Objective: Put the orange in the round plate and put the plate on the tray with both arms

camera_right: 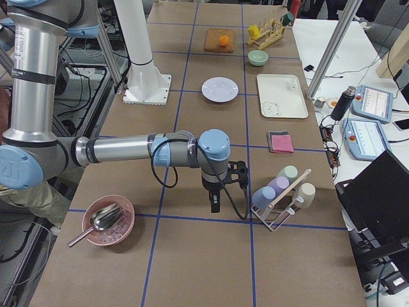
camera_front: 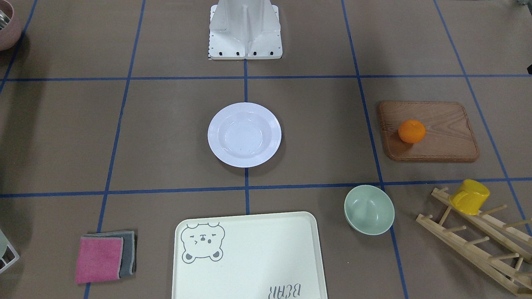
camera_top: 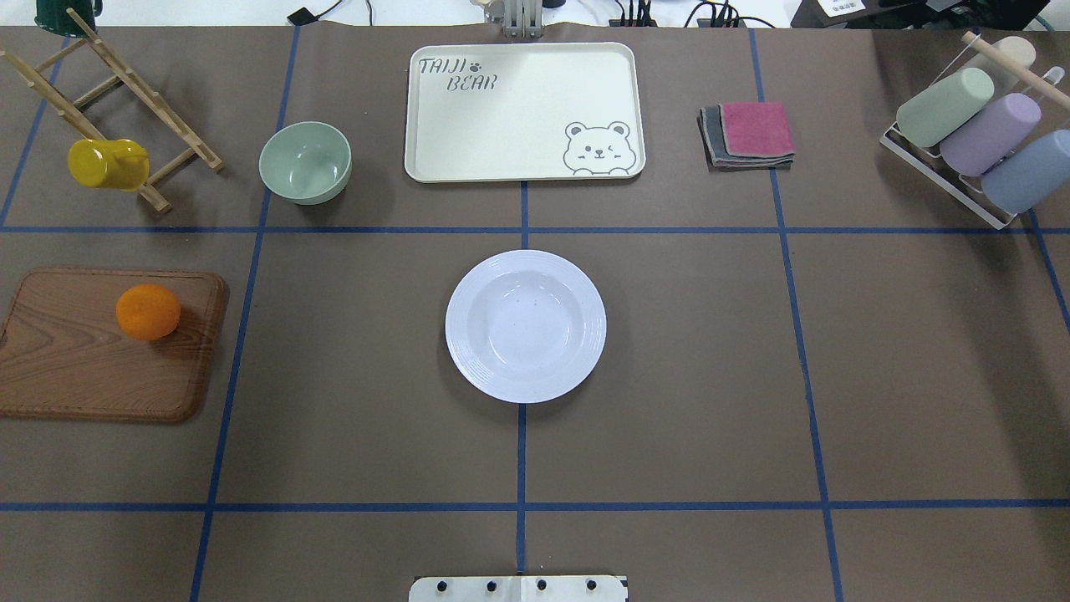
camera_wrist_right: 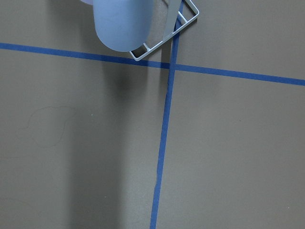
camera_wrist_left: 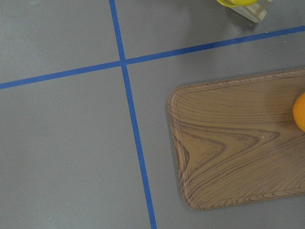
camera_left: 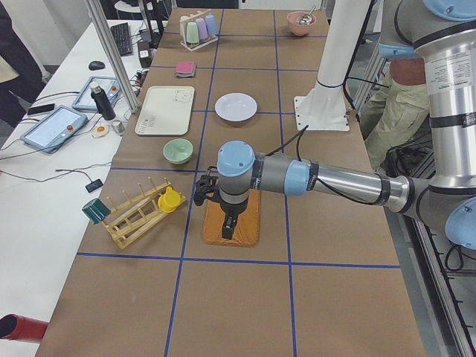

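The orange lies on a brown wooden board at the table's left side; its edge shows in the left wrist view. The white round plate stands empty at the table's centre. Beyond it lies the cream bear tray, also empty. In the exterior left view my left gripper hangs over the wooden board; it is open. In the exterior right view my right gripper hangs over bare table beside the cup rack; it is open too.
A pale green bowl stands left of the tray. A yellow mug hangs on a wooden rack at the far left. Folded pink and grey cloths lie right of the tray. A pink bowl with spoons sits near the right arm.
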Tool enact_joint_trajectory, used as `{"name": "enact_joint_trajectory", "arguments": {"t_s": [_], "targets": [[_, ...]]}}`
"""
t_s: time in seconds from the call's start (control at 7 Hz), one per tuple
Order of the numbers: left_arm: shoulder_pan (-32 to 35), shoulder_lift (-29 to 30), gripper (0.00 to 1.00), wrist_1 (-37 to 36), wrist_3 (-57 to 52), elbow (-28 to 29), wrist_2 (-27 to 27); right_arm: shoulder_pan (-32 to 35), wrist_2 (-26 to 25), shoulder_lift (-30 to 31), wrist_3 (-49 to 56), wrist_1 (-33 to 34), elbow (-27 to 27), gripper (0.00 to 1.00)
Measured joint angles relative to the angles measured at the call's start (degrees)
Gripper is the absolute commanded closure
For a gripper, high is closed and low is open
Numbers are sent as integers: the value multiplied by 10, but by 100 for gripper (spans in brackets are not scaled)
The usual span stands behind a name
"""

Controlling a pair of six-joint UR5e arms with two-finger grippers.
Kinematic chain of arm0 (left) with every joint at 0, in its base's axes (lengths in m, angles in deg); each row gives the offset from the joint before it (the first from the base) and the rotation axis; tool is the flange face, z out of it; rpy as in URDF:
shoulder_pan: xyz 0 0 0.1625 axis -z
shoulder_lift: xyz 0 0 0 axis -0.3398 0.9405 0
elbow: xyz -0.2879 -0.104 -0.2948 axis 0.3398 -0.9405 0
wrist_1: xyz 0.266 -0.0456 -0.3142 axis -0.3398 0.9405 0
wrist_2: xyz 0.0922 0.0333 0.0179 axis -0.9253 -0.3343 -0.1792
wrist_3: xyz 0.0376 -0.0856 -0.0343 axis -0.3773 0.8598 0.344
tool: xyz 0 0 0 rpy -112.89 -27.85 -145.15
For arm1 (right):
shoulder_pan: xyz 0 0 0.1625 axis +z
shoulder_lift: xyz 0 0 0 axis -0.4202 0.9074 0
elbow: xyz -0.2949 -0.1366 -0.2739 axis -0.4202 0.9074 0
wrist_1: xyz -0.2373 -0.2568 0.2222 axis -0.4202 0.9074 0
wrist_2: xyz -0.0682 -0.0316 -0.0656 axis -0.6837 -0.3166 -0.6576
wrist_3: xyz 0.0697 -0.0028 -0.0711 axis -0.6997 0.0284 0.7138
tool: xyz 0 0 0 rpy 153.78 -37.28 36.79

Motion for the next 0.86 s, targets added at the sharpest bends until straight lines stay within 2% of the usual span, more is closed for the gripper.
{"name": "enact_joint_trajectory", "arguments": {"t_s": [0.57, 0.86], "targets": [[0, -1, 1, 1, 1, -27, 0, -1, 0, -6, 0, -8, -1, 0], [-2, 36, 1, 32, 2, -22, 0, -3, 5, -8, -4, -29, 0, 0]]}}
